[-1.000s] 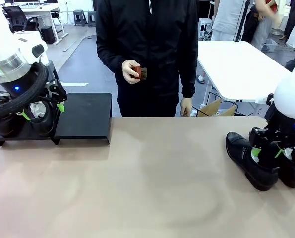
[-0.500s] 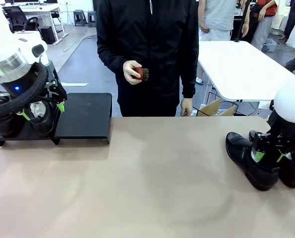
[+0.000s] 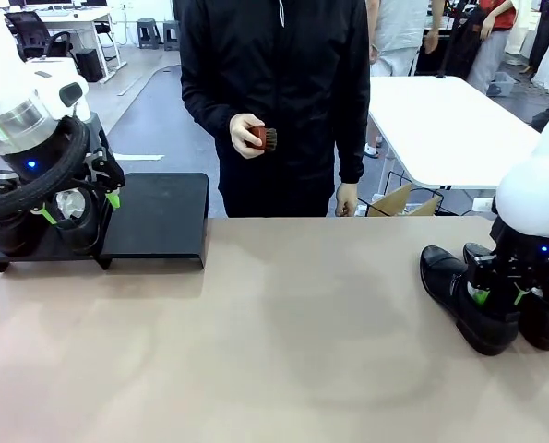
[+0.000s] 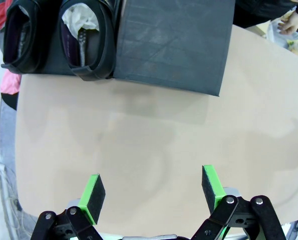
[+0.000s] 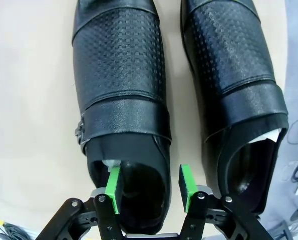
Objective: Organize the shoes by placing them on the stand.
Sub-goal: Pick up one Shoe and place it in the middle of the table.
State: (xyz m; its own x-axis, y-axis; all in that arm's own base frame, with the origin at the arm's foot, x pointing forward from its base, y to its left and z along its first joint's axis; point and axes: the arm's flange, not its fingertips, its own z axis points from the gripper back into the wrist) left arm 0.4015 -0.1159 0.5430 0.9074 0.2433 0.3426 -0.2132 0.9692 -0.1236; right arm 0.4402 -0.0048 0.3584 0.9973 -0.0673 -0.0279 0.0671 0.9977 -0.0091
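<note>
Two glossy black shoes stand side by side at the table's right, one [image 3: 459, 295] [image 5: 121, 75] nearer the middle and the other [image 3: 543, 323] [image 5: 234, 65] toward the edge. My right gripper [image 3: 497, 293] [image 5: 150, 186] is down at the first shoe's heel. One green pad [image 5: 113, 189] is inside the opening and the other [image 5: 187, 186] outside, straddling the side wall with gaps showing. The black stand [image 3: 159, 214] [image 4: 174, 45] is at the back left, with two shoes [image 4: 18, 40] [image 4: 86, 45] on its left end. My left gripper [image 3: 78, 209] [image 4: 153, 192] hangs open in front of them, holding nothing.
A person in black stands across the table holding a small reddish-brown brush [image 3: 263, 138]. A white table [image 3: 449, 120] stands behind on the right, with a cardboard box [image 3: 403, 201] beside it. The tan tabletop [image 3: 274, 332] lies bare between stand and right-hand shoes.
My right gripper has sunk a little at the shoe's heel and its jaws have narrowed slightly. The left arm has not moved. The person's brush hand has barely shifted.
</note>
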